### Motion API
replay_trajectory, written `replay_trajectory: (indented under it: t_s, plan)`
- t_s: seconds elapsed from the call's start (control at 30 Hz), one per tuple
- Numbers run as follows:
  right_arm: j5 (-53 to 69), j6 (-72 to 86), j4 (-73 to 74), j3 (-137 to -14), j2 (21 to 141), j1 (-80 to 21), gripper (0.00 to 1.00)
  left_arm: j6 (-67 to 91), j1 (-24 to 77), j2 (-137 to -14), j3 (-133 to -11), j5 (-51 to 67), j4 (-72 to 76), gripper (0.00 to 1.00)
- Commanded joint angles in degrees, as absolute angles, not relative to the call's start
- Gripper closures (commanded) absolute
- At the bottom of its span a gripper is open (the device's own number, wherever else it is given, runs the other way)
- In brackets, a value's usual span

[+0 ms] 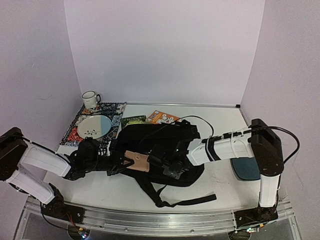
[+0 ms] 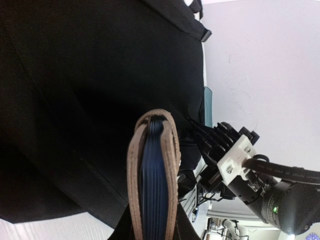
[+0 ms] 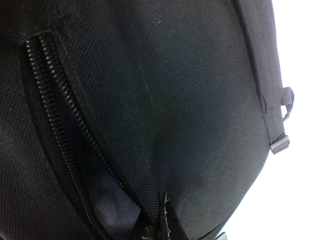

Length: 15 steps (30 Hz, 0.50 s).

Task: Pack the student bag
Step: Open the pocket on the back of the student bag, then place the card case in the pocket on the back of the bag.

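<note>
The student bag (image 1: 160,142) lies in the middle of the table, black and soft, and fills the right wrist view (image 3: 190,100). My left gripper (image 1: 117,163) is shut on a tan-covered notebook (image 1: 138,161) with blue page edges (image 2: 152,180), held edge-on against the bag's left side (image 2: 75,100). My right gripper (image 1: 173,168) is at the bag's front, shut on a pinch of black fabric (image 3: 164,220) beside the open zipper (image 3: 50,90). Grey lining (image 3: 107,200) shows in the gap. Its fingertips show on the cloth.
A white mug (image 1: 90,99) and a plate (image 1: 94,126) sit on a patterned mat (image 1: 114,109) at the back left. A green packet (image 1: 133,120) and an orange box (image 1: 162,117) lie behind the bag. A dark-teal pad (image 1: 248,168) lies right. A strap (image 1: 185,201) trails forward.
</note>
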<state>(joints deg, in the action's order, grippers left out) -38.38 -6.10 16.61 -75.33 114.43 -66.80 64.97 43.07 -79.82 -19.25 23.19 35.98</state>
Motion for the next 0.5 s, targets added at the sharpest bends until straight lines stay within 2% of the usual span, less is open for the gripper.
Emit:
replay_trajectory:
  t_s: [0.0,0.47]
  plan:
    - [-37.45,-3.61,18.07,-79.55,109.46,-66.74,1.00,66.26,43.26,-76.28,-18.33,24.78,38.46,1.00]
    - [-33.05,2.39,14.24,-83.45,107.34,-66.72,1.00,67.54,50.04,-80.87,-23.06,24.80,38.41,1.00]
